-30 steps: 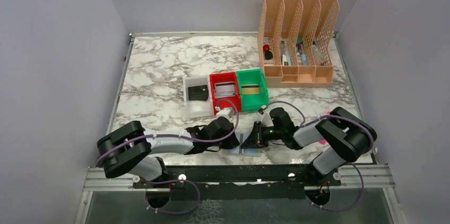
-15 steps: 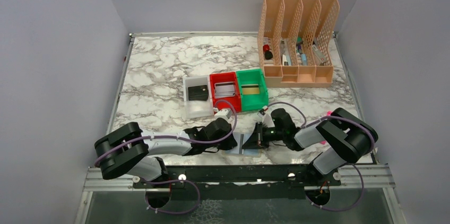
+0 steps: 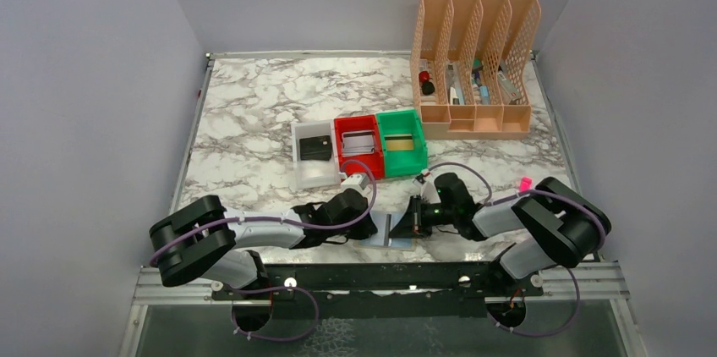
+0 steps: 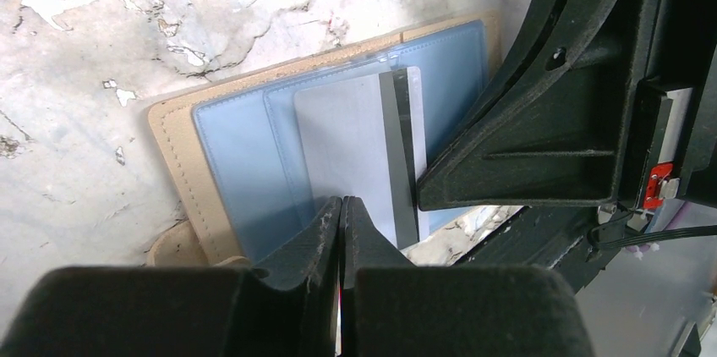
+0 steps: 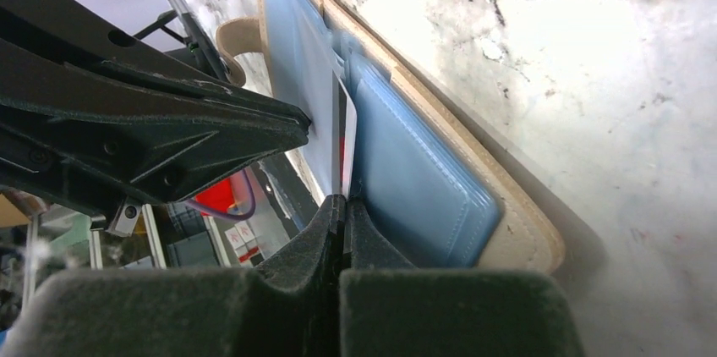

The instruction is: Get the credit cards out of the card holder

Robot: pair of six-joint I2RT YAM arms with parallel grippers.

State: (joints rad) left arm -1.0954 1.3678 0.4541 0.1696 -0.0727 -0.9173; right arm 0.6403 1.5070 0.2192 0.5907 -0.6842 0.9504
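Tan holder [image 4: 173, 150], blue-grey inside, on a white table [image 3: 254, 112] marbled with grey veins.
The grey card [image 4: 347, 145] in the holder is pale silver with one black stripe down its side. The left gripper [image 4: 341, 205] and right gripper [image 5: 342, 205] are matte black, and the cables [image 3: 373, 198] are purple. The white tray [image 3: 309, 178] holds a black card [image 3: 315, 148], the red tray [image 3: 348, 124] a silvery card [image 3: 359, 144], and the green tray [image 3: 397, 117] a gold-tan card [image 3: 402, 144]. The rack [image 3: 478, 124] at the table's far right corner is peach, its sides patterned with small holes. A pink piece [image 3: 525, 183] shows near the right edge. The walls [image 3: 84, 120] are plain pale grey.
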